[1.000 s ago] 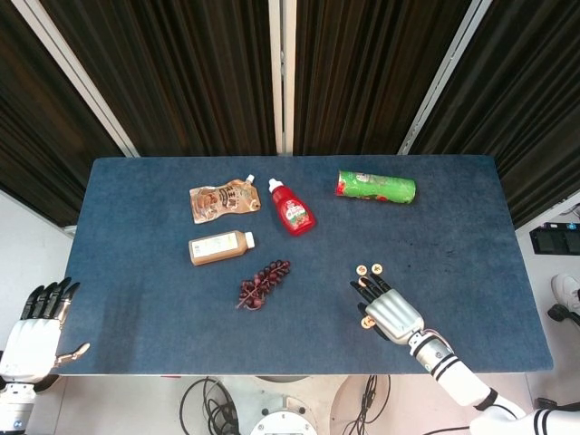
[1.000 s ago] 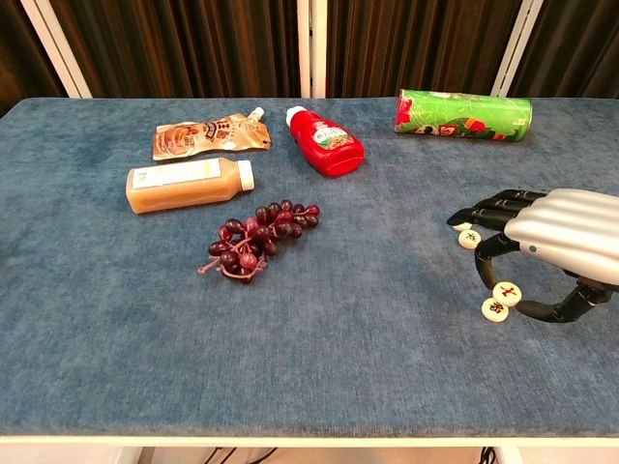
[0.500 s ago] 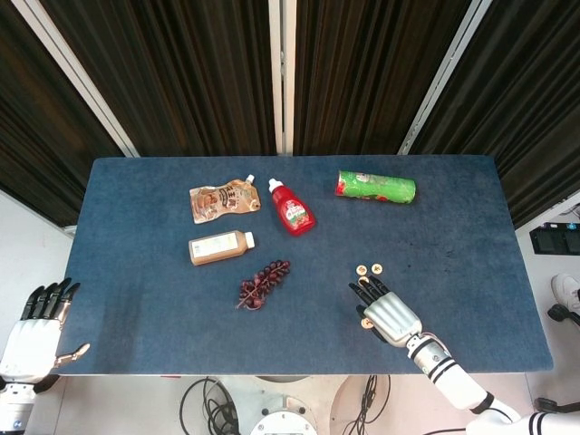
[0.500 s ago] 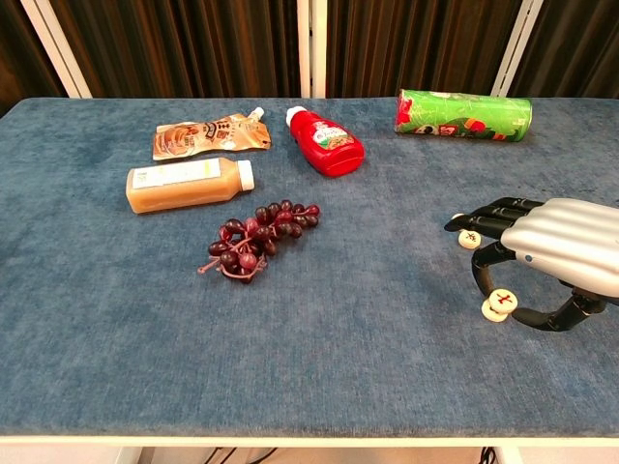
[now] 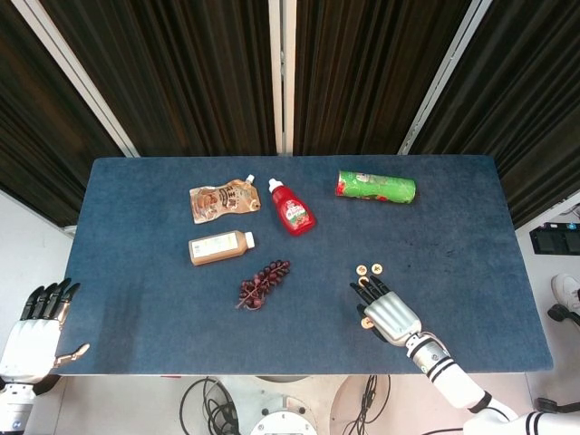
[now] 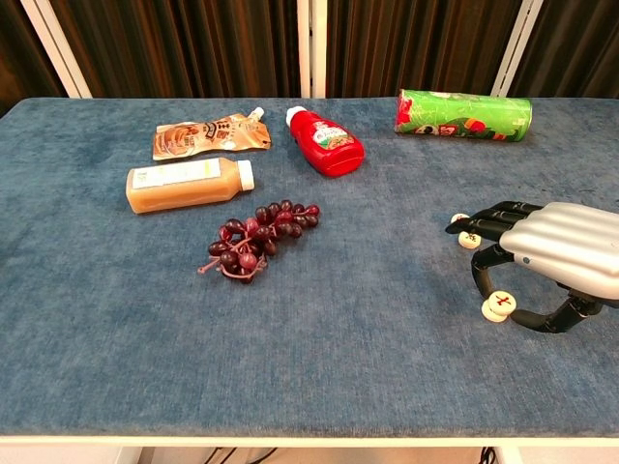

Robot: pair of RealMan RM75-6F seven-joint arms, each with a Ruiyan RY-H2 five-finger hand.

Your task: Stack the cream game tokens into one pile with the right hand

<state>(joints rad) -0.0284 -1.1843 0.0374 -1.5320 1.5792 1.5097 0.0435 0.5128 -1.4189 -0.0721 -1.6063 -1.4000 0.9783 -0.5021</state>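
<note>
Cream tokens (image 6: pixel 500 305) | chest view: stacked under right robot hand (image 6: pixel 556 259), fingers arched, grip unclear; head view shows them

the right hand (image 6: pixel 566 253) ran off the chest view's right edge, and we could not tell whether its fingertips (image 6: pixel 462 227) touched the cream tokens (image 6: pixel 470 239) behind them.

My right hand (image 6: pixel 546 263) hangs low over the counter (image 6: pixel 368 329), palm down, fingers (image 6: pixel 484 221) stretched forward and thumb curled beneath. My left hand (image 5: pixel 36 331) waits off the counter's edge, fingers straight and apart, holding nothing.
</note>
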